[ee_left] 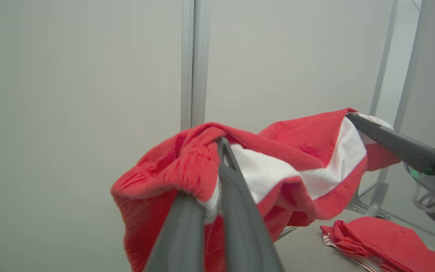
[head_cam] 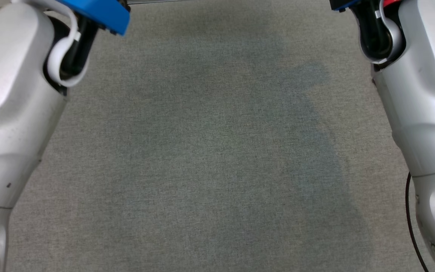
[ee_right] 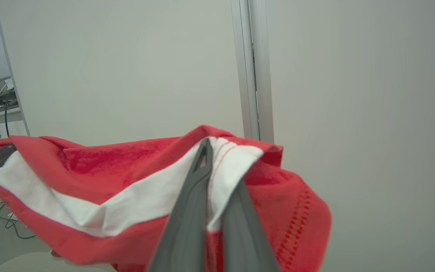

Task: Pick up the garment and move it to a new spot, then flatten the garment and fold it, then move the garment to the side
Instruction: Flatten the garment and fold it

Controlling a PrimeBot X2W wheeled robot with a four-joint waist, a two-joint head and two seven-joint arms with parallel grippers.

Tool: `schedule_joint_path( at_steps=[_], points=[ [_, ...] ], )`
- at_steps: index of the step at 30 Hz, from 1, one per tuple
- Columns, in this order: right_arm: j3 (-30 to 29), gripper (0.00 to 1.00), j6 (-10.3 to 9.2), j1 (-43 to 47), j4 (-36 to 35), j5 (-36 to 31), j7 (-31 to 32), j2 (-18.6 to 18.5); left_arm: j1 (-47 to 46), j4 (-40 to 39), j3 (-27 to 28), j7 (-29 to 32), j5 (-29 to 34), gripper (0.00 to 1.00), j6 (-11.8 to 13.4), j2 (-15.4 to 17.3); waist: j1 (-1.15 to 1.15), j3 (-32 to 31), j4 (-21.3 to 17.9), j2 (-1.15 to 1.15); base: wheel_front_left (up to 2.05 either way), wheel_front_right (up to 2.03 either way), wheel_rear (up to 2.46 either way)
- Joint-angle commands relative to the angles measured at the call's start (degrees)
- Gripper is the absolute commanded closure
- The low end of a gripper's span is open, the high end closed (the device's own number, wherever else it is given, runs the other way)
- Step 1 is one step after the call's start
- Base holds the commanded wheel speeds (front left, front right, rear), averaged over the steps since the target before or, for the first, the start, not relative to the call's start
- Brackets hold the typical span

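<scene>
A red garment (ee_left: 296,151) with a broad white band hangs in the air, stretched between the robot's two grippers in front of a pale wall (ee_left: 70,75) and a slim metal post (ee_left: 191,64). The left gripper (ee_left: 214,170) has its two dark fingers clenched on one bunched end of the cloth, which folds over the fingertips and droops below them. The right gripper (ee_right: 204,158) pinches the opposite end at a white, red-stitched hem, its fingers pressed together with the fabric caught between them. From the left wrist, the right gripper's finger reaches in from the right to the garment's far corner, and the cloth sags slightly between the two grips. Lower right, a second red garment (ee_left: 383,238) lies crumpled on the grey table (ee_left: 304,249), well apart from the one being held. From the head, the pale left forearm (head_cam: 10,113) and right forearm (head_cam: 425,113) flank the grey table top on either side, both reaching toward its far edge.
</scene>
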Motion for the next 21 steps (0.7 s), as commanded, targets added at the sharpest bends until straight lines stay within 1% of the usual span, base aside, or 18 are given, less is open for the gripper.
schedule_joint_path(
  at_steps=[1, 5, 9, 13, 20, 21],
  points=[
    [-0.08, 1.0, 0.03, 0.77, 0.05, -0.2, -0.32, 0.13, 0.45, 0.48, -0.63, -0.52, -0.26, 1.0, -0.03, -0.25, -0.02, 0.04, 0.03, 0.0, 0.0, 0.0, 0.0],
    [1.21, 1.0, 0.03, 6.06, -0.33, -0.59, -0.3, 0.44, 4.73, 2.6, -3.33, -2.08, -0.92, 1.0, -0.03, -0.25, -0.02, 0.22, 0.15, 0.0, 0.0, 0.0, 0.0],
    [3.14, 1.0, 0.03, 13.35, -1.64, -0.71, -0.32, -0.06, 11.31, 3.71, -4.22, -2.81, -0.8, 1.0, -0.03, -0.49, -0.02, -0.01, 0.4, 0.0, 0.0, 0.0, 0.0],
    [4.77, 1.0, 0.03, 22.01, -3.76, -0.33, -0.32, -0.69, 20.07, 2.03, -1.15, -2.86, 1.96, 1.0, -0.03, -1.03, -0.02, -1.1, 0.65, 0.0, 0.0, 0.0, 0.0],
    [5.49, 1.0, 0.03, 37.15, -8.79, -0.08, -0.33, -2.24, 37.6, -1.86, 4.87, -2.88, 8.39, 1.0, -0.03, -3.3, -0.02, -4.71, 1.38, 0.0, 0.0, 0.0, 0.0],
    [5.49, 1.0, 0.03, 41.21, -9.98, 0.19, -0.33, -2.58, 42.23, -2.79, 6.39, -2.89, 9.76, 1.0, -0.03, -3.71, -0.02, -5.9, 1.59, 0.0, 0.0, 0.0, 0.0]
  ],
)
